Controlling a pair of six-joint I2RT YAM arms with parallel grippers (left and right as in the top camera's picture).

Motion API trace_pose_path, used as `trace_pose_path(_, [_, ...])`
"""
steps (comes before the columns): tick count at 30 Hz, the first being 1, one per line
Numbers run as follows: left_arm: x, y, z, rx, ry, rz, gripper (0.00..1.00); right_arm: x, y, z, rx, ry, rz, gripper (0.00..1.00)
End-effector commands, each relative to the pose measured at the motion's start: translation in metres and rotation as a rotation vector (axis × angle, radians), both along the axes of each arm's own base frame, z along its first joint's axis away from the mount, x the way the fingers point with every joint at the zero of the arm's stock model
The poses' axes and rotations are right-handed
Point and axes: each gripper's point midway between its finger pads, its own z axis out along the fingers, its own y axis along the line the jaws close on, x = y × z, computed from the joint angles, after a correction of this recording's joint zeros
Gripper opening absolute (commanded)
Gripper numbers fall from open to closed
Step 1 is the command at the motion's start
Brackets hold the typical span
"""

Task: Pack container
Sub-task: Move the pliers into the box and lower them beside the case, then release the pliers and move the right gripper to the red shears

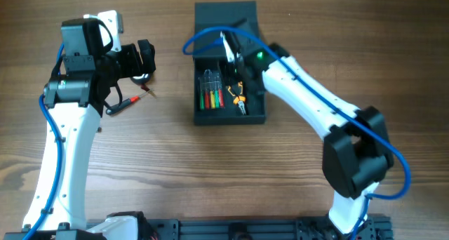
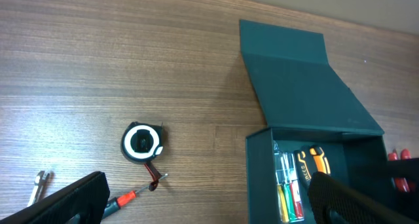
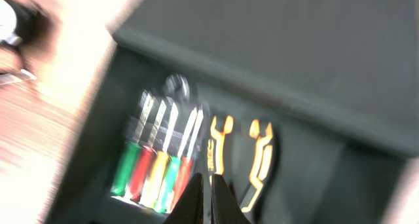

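Observation:
The container [image 1: 230, 118] is a dark teal-black box standing open, its flap lid [image 1: 224, 19] folded back flat behind it. Inside lie a set of coloured screwdrivers [image 1: 212, 94] and yellow-handled pliers [image 1: 240, 100]. My right gripper [image 3: 209, 182] hovers over the box interior, shut with nothing between its fingers; the right wrist view is blurred. My left gripper [image 2: 208, 181] is open and empty above the table left of the box. Below it lie a round tape measure [image 2: 141, 143] and a red-and-black screwdriver [image 2: 124, 199].
A small metal tool [image 2: 39, 185] lies at the far left of the left wrist view. The red-and-black screwdriver [image 1: 126, 103] rests on the wooden table [image 1: 280, 170] beside the left arm. A rail runs along the table's front edge.

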Motion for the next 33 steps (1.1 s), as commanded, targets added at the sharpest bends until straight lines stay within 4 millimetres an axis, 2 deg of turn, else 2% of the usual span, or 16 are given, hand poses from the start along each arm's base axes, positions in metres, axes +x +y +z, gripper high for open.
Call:
trace_pose_path(1, [0.001, 0.0, 0.011, 0.001, -0.031, -0.016, 1.0, 0.029, -0.044, 0.11, -0.042, -0.256, -0.054, 0.04])
trace_pose_path(3, [0.001, 0.0, 0.011, 0.001, -0.031, -0.016, 1.0, 0.036, -0.093, 0.129, -0.132, -0.303, -0.141, 0.04])
trace_pose_path(4, [0.001, 0.0, 0.011, 0.001, -0.031, -0.016, 1.0, 0.039, -0.128, 0.131, -0.188, -0.293, -0.188, 0.04])
trace_pose_path(5, [0.001, 0.0, 0.011, 0.001, -0.031, -0.016, 1.0, 0.039, -0.149, 0.127, -0.216, -0.268, -0.207, 0.04])
trace_pose_path(7, [0.001, 0.0, 0.011, 0.001, -0.031, -0.016, 1.0, 0.038, -0.203, 0.106, -0.266, -0.176, -0.293, 0.04])
trace_pose_path(8, [0.001, 0.0, 0.011, 0.001, -0.031, -0.016, 1.0, 0.036, -0.228, 0.085, -0.26, -0.108, -0.314, 0.04])
trace_pose_path(9, [0.001, 0.0, 0.011, 0.001, -0.031, -0.016, 1.0, 0.034, -0.243, 0.063, -0.218, -0.047, -0.306, 0.04])
trace_pose_path(10, [0.001, 0.0, 0.011, 0.001, -0.031, -0.016, 1.0, 0.031, -0.249, 0.049, -0.176, -0.007, -0.307, 0.04])
trace_pose_path(12, [0.001, 0.0, 0.011, 0.001, -0.031, -0.016, 1.0, 0.02, -0.258, 0.007, -0.09, 0.116, -0.305, 0.05])
trace_pose_path(14, [0.001, 0.0, 0.011, 0.001, -0.031, -0.016, 1.0, 0.009, -0.26, -0.019, -0.068, 0.189, -0.306, 0.08])
trace_pose_path(16, [0.001, 0.0, 0.011, 0.001, -0.031, -0.016, 1.0, 0.0, -0.26, -0.046, -0.086, 0.242, -0.28, 0.27])
trace_pose_path(19, [0.001, 0.0, 0.011, 0.001, -0.031, -0.016, 1.0, -0.01, -0.258, -0.068, -0.093, 0.277, -0.265, 0.44])
trace_pose_path(21, [0.001, 0.0, 0.011, 0.001, -0.031, -0.016, 1.0, -0.014, -0.258, -0.078, -0.094, 0.281, -0.268, 0.5])
trace_pose_path(26, [0.001, 0.0, 0.011, 0.001, -0.031, -0.016, 1.0, -0.029, -0.256, -0.095, -0.115, 0.312, -0.215, 0.49])
trace_pose_path(32, [0.001, 0.0, 0.011, 0.001, -0.031, -0.016, 1.0, -0.028, -0.253, -0.096, -0.126, 0.301, -0.188, 0.48])
trace_pose_path(33, [0.001, 0.0, 0.011, 0.001, -0.031, -0.016, 1.0, -0.026, -0.252, -0.096, -0.129, 0.29, -0.179, 0.45])
